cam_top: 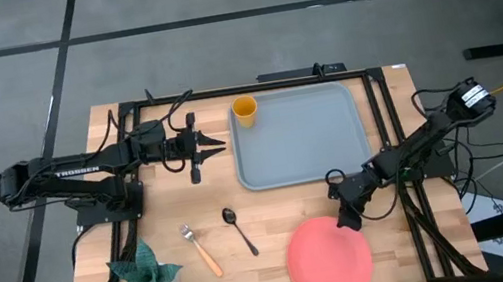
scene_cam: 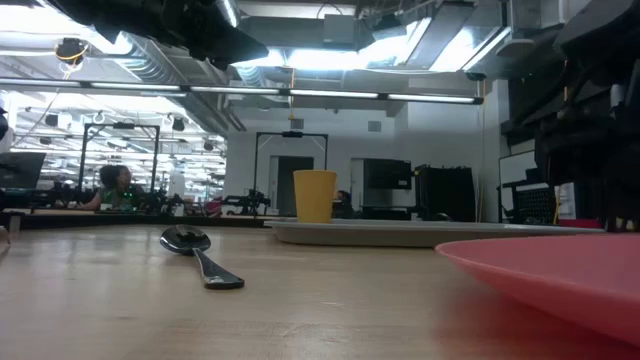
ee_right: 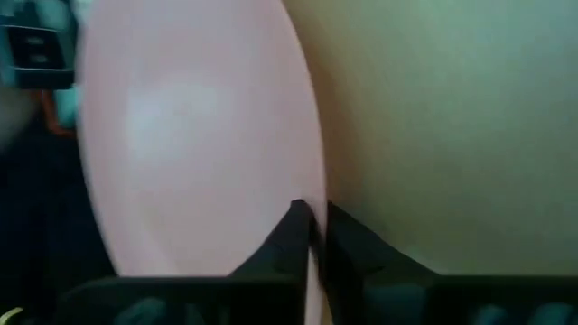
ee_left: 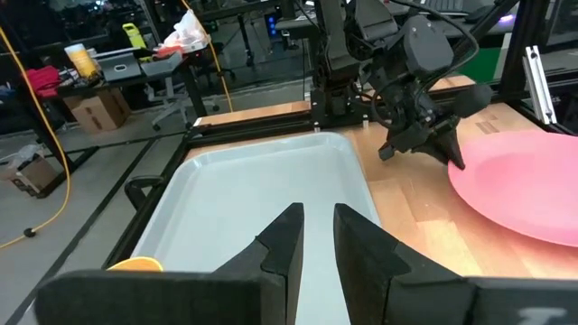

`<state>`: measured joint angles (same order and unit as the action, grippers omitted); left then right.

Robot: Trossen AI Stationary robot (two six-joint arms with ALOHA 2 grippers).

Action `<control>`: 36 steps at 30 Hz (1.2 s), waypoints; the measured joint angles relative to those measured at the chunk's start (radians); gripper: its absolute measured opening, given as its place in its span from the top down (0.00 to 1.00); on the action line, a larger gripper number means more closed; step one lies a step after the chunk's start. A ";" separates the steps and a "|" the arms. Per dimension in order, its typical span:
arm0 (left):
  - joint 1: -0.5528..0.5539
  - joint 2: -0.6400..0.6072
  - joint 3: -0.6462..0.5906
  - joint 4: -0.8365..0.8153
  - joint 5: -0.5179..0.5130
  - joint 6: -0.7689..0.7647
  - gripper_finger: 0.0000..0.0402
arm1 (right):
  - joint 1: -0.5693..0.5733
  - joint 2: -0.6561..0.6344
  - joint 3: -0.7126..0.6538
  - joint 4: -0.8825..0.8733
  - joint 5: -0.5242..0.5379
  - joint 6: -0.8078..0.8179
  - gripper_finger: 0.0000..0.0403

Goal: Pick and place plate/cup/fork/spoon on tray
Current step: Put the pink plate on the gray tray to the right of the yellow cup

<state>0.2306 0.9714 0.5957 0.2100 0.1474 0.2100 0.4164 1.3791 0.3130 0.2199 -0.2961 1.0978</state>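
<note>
Cup (cam_top: 245, 112) already on tray (cam_top: 305, 158), just ahead of idle, nearly closed left gripper (cam_top: 215, 145); right gripper (cam_top: 349, 217) clenched on plate (cam_top: 328, 260) rim, still on table; fork (cam_top: 200, 250) and spoon (cam_top: 238, 229) untouched, well apart leftward.

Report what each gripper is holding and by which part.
The right gripper pinches the plate by its rim, on the edge nearest the tray. The left gripper holds nothing; it hangs beside the tray, near the cup.
</note>
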 joint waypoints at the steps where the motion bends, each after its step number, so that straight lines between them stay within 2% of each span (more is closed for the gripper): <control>1: 0.000 0.000 0.000 0.000 0.000 0.000 0.85 | 0.000 -0.002 0.000 0.020 -0.005 0.001 0.97; 8: 0.000 0.000 0.000 0.000 0.000 0.000 0.85 | -0.021 -0.075 -0.002 0.172 -0.068 0.024 0.99; 15: 0.000 0.000 0.000 0.000 0.000 0.001 0.85 | -0.122 -0.221 -0.002 0.114 -0.039 -0.050 0.99; 26: 0.000 0.000 0.000 0.000 0.000 0.002 0.85 | -0.478 -0.539 -0.001 -0.314 -0.023 -0.289 0.99; 30: 0.000 0.000 0.000 0.000 0.000 0.002 0.85 | -0.617 -0.614 -0.001 -0.370 0.043 -0.341 0.99; 36: 0.000 0.000 0.000 0.000 0.000 0.001 0.85 | -0.818 -0.676 0.000 -0.388 0.045 -0.350 0.99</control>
<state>0.2306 0.9714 0.5957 0.2096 0.1474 0.2112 -0.4018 0.7029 0.3134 -0.1679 -0.2516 0.7473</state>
